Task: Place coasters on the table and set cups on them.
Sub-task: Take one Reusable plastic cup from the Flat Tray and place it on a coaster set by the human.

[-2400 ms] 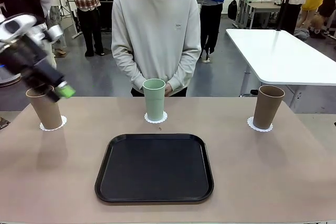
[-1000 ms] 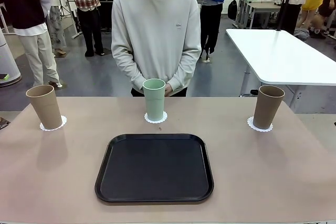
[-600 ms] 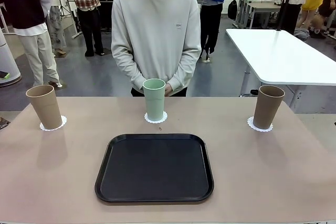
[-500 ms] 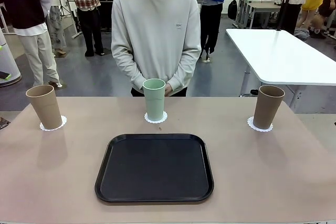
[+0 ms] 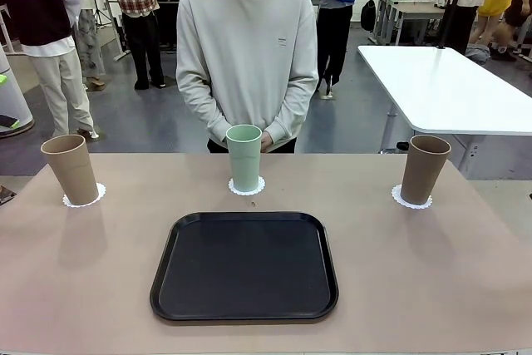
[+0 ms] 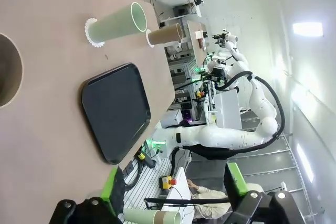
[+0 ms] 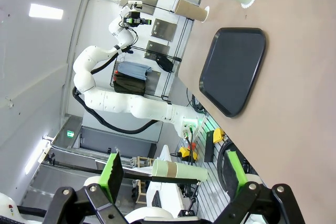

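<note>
Beige counter (image 5: 465, 288) with rounded corners, black tray (image 5: 244, 265) at centre near the robot's edge. Three cups upright along far edge, each on own white lacy coaster: tan cup (image 5: 71, 170) on left coaster (image 5: 84, 197), mint cup (image 5: 244, 158) on middle coaster (image 5: 247, 188), tan cup (image 5: 425, 170) on right coaster (image 5: 412, 199). Busy lab room behind, white table (image 5: 449, 89) at right, person in grey sweatshirt (image 5: 247, 51) standing at far side, hands clasped behind mint cup. Left pincer (image 6: 173, 184) wide, holding nothing, raised off to side of counter. Right pincer (image 7: 171, 174) wide, holding nothing, likewise raised clear of counter
</note>
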Motion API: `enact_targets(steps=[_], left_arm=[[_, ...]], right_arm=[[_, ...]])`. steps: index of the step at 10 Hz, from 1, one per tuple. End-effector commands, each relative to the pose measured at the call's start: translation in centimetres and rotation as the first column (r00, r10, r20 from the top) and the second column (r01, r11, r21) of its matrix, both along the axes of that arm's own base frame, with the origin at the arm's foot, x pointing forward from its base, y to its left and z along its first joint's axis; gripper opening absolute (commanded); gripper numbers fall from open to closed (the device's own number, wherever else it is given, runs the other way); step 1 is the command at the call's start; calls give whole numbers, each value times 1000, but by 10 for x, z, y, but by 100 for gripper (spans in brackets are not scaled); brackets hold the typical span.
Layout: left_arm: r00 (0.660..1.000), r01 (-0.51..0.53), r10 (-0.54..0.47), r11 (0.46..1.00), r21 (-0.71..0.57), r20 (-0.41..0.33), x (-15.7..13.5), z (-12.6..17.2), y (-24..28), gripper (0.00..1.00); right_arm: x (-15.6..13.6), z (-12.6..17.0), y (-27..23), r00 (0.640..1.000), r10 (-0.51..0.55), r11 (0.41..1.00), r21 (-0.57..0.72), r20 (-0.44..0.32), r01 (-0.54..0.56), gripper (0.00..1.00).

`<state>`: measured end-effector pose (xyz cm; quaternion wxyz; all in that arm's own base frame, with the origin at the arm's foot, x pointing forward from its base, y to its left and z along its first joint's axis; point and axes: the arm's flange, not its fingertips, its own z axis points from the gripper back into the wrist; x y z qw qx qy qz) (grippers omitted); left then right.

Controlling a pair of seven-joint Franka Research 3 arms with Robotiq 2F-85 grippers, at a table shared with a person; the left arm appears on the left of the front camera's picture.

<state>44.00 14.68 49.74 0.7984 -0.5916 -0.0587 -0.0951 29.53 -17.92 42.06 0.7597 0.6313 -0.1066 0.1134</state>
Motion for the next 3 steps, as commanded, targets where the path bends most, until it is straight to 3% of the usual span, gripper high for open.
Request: enact_targets(steps=[1, 3], left_arm=[[1000, 3, -3, 1000, -12, 1, 0, 2, 2, 100], [1000, 3, -3, 1000, -12, 1, 0, 2, 2, 100]], right_arm=[[-1, 0, 1, 1000, 4, 1000, 6, 5, -4, 100], [-1, 0, 1, 1000, 4, 1000, 6, 5, -4, 100]])
